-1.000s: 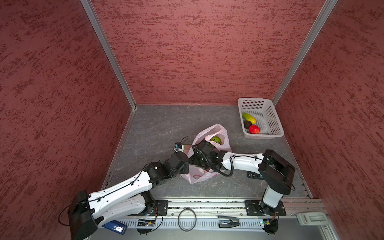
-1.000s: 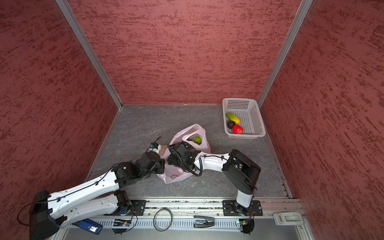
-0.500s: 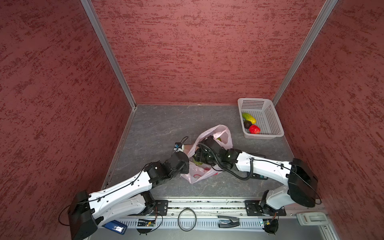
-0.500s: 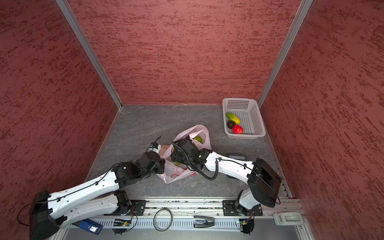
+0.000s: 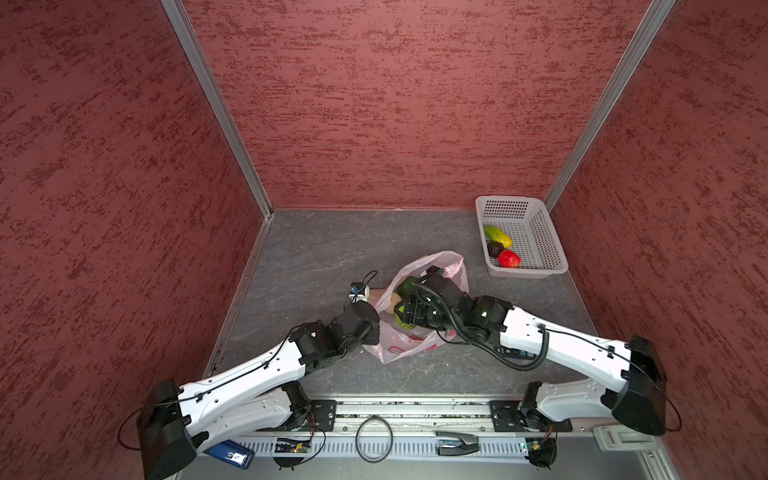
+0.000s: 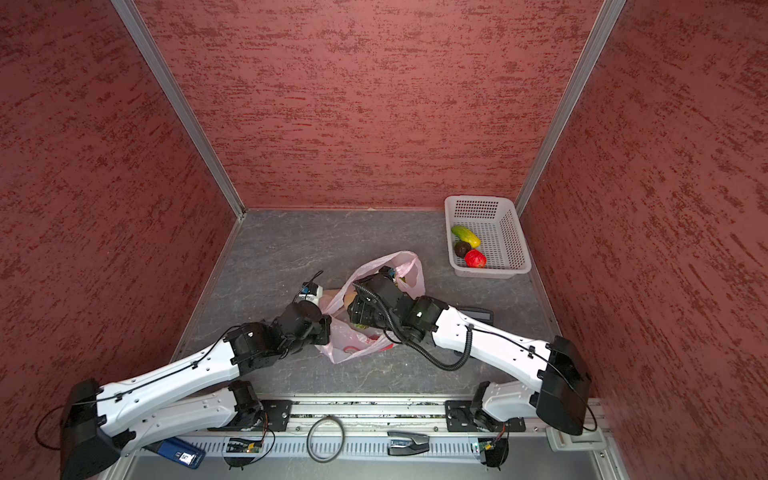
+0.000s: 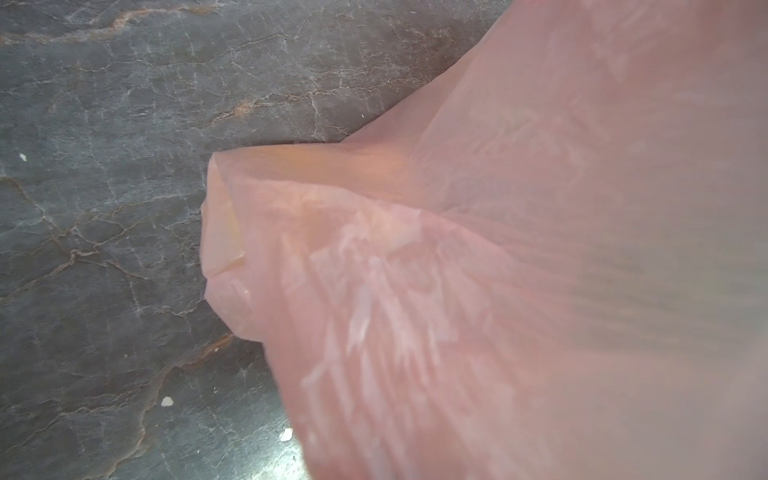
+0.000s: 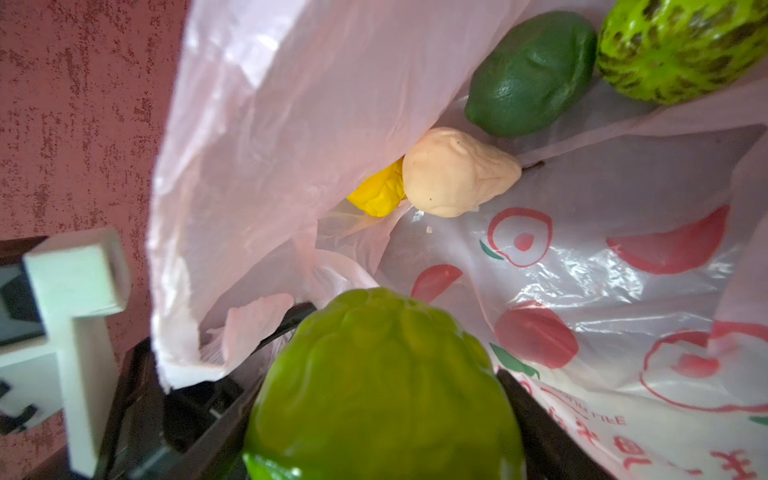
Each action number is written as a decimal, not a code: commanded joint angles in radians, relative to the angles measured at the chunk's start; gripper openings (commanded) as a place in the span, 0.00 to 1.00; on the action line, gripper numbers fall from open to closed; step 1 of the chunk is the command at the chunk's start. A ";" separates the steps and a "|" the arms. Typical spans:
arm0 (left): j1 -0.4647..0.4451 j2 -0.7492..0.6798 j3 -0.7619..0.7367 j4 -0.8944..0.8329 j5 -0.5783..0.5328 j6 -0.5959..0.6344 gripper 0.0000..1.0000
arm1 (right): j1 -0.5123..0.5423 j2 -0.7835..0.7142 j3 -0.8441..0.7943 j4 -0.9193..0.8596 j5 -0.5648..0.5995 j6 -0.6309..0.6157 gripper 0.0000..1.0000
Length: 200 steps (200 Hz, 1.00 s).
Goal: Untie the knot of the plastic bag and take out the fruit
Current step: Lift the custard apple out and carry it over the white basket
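The plastic bag [image 5: 399, 351] lies on the grey surface [image 5: 324, 249] about midway across and a little toward the near edge, its mouth gaping open. My left gripper [image 5: 373, 328] sits at the bag's left edge, closed tight. Its fingertips are hidden under the wrist, but the left wrist view is filled with the plastic bag [image 7: 498, 291] drawn into taut wrinkles, so I read it as pinching the film. My right gripper [image 8: 401, 341] reaches into the mouth from the right, jaws spread wide around a bumpy yellow-green fruit [image 8: 382, 395] that it clasps on both sides. Deeper in the bag I see a cream piece [image 8: 457, 172] touching a yellow piece [image 8: 380, 193] that is half hidden under a fold. Just beside them is a dark green piece [image 8: 532, 75], and next to that a mottled green piece [image 8: 681, 45]. The white basket [image 5: 528, 273] stands in the far right corner, well apart from the bag. It holds a long yellow-green piece [image 5: 497, 236], a dark purple piece [image 5: 494, 248] and a red piece [image 5: 508, 258] along its left side.
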 commanded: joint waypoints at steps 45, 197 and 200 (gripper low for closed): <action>0.005 0.015 0.028 0.036 -0.019 0.020 0.00 | -0.029 -0.044 0.237 -0.170 0.095 -0.070 0.65; 0.005 0.052 0.046 0.071 -0.014 0.039 0.00 | -0.888 -0.031 0.291 -0.089 -0.072 -0.434 0.67; 0.004 0.052 0.046 0.073 -0.013 0.039 0.00 | -0.903 -0.024 0.284 -0.080 -0.074 -0.437 0.67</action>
